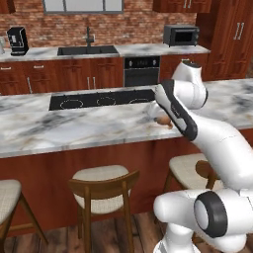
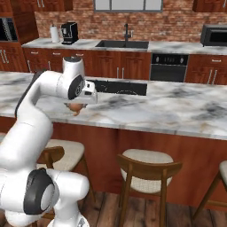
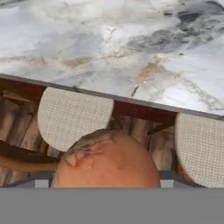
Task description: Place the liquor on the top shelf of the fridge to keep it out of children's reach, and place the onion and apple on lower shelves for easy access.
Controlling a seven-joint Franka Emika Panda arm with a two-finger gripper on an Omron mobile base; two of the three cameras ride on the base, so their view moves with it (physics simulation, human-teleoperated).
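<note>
The tan-orange onion (image 3: 107, 159) looms large at the bottom of the hand view, between the fingertips. Behind it lie the marble counter's near edge and the stools. From the right base view the onion (image 2: 76, 109) hangs just under the white hand, over the island's near side, with my gripper (image 2: 77, 105) shut around it. The left base view has the onion (image 1: 165, 120) peeking out beside the forearm, with the gripper (image 1: 163, 118) mostly hidden by the arm. The liquor, the apple and the fridge are out of view.
A marble island counter (image 1: 74, 128) holds a black cooktop (image 1: 101, 99). Wooden stools (image 1: 104, 190) stand along its near side. On the back wall are a sink (image 2: 122, 44), an oven (image 2: 168, 66), a microwave (image 1: 181, 35) and a coffee machine (image 2: 68, 33).
</note>
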